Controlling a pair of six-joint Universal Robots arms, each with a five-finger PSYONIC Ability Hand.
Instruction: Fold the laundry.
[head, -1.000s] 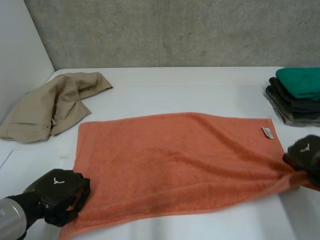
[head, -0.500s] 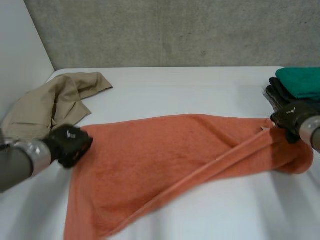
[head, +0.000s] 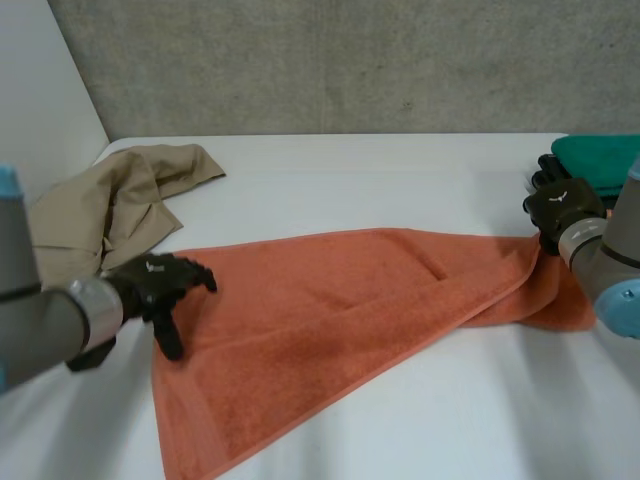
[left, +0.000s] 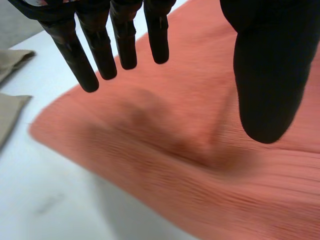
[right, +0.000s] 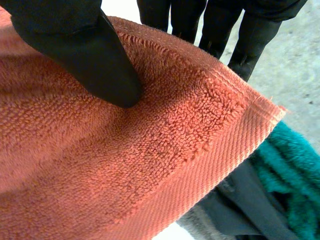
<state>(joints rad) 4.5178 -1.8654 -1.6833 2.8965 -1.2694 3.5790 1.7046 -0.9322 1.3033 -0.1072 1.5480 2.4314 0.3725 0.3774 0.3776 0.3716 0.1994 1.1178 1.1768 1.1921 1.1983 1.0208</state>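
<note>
An orange towel (head: 340, 300) lies across the table, its right part folded over itself. My right hand (head: 562, 205) is at the towel's far right corner. In the right wrist view my right hand (right: 85, 50) pinches that corner of the towel (right: 125, 160) between thumb and fingers. My left hand (head: 150, 280) hovers at the towel's left edge, fingers spread and open, holding nothing. Seen from the left wrist, the left hand (left: 100, 50) hangs with straight fingers just above the towel (left: 200, 150) near its corner.
A crumpled tan garment (head: 100, 210) lies at the far left of the table, close to my left hand. A stack of folded cloths with a green one on top (head: 600, 165) sits right behind my right hand. A grey wall backs the table.
My right hand carried the towel's near right corner up to the far right edge, folding that side. My left hand moved from the near left corner to the left edge and opened.
</note>
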